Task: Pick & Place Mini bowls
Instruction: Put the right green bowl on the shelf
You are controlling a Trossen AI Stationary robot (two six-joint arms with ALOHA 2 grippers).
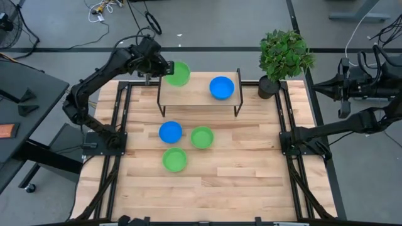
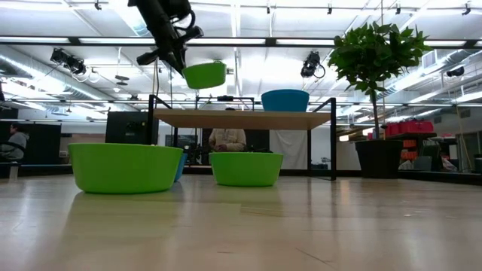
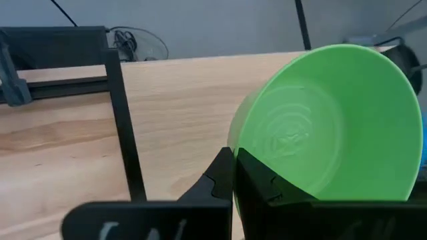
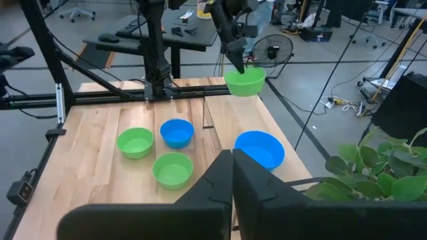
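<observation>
Five mini bowls show. My left gripper (image 1: 161, 66) is shut on a green bowl (image 1: 178, 73) and holds it in the air over the left end of a small raised shelf (image 1: 195, 94). A blue bowl (image 1: 221, 88) sits on its base on the shelf's right part. On the table in front of the shelf rest a blue bowl (image 1: 170, 132) and two green bowls (image 1: 201, 137) (image 1: 174, 159). My right gripper (image 4: 232, 157) is shut on nothing and waits beyond the table's right edge. My left gripper pinches the green bowl's rim (image 3: 248, 175) on the side toward the table's left, between its two fingers (image 3: 220, 179). The fingers slant down from the left. The bowl (image 2: 205, 74) is lifted clear above the shelf, nearly upright and only slightly tilted.
The shelf is a wooden board on thin black legs (image 2: 239, 119), standing at the table's far middle. A potted plant (image 1: 286, 55) stands at the far right corner. Black frame rails (image 1: 119, 119) run along both table sides. Bare wood lies toward the near edge (image 1: 239, 188).
</observation>
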